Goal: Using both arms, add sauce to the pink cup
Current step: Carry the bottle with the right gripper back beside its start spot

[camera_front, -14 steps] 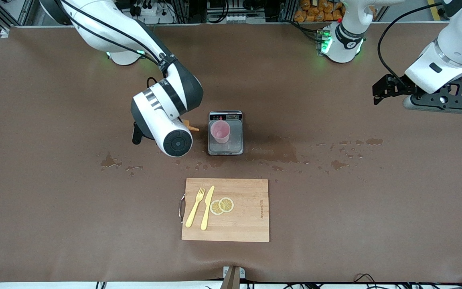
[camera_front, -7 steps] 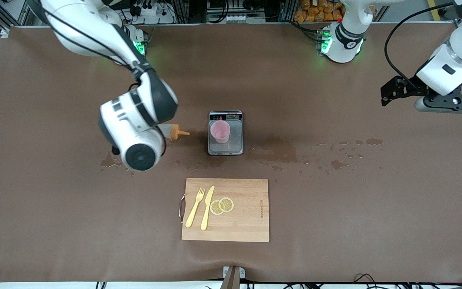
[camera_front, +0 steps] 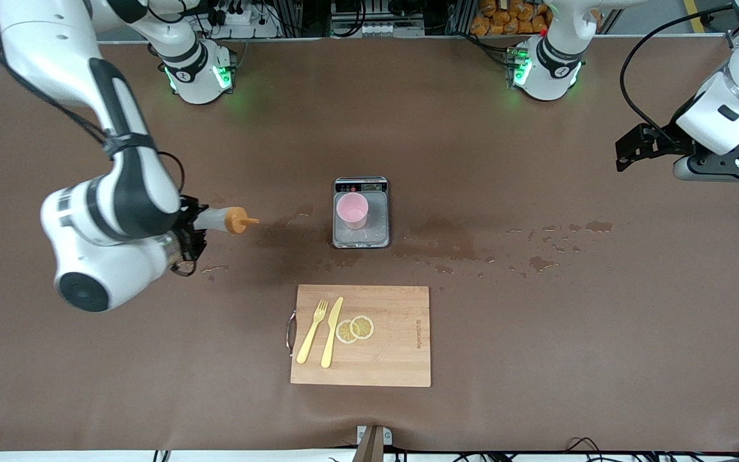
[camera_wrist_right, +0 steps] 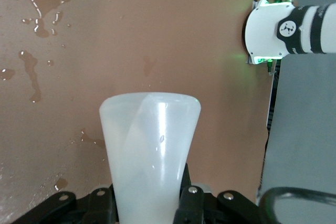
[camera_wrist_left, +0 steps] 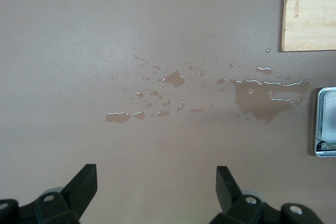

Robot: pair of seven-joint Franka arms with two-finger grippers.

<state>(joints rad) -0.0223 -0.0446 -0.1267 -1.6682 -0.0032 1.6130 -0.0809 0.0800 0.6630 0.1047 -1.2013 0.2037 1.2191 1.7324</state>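
Observation:
The pink cup stands upright on the silver scale at mid-table. My right gripper is shut on the sauce bottle. The bottle lies level, with its orange nozzle pointing at the cup, over bare table toward the right arm's end, well apart from the scale. In the right wrist view the whitish bottle fills the space between the fingers. My left gripper is open and empty high over the table toward the left arm's end; its wrist view shows it over wet table.
A wooden cutting board lies nearer to the camera than the scale, with a yellow fork, a knife and lemon slices on it. Wet patches spread beside the scale and toward the left arm's end.
My right arm has swung away from the scale toward its own end of the table, carrying the bottle. My left gripper has drifted slightly farther out toward its end.

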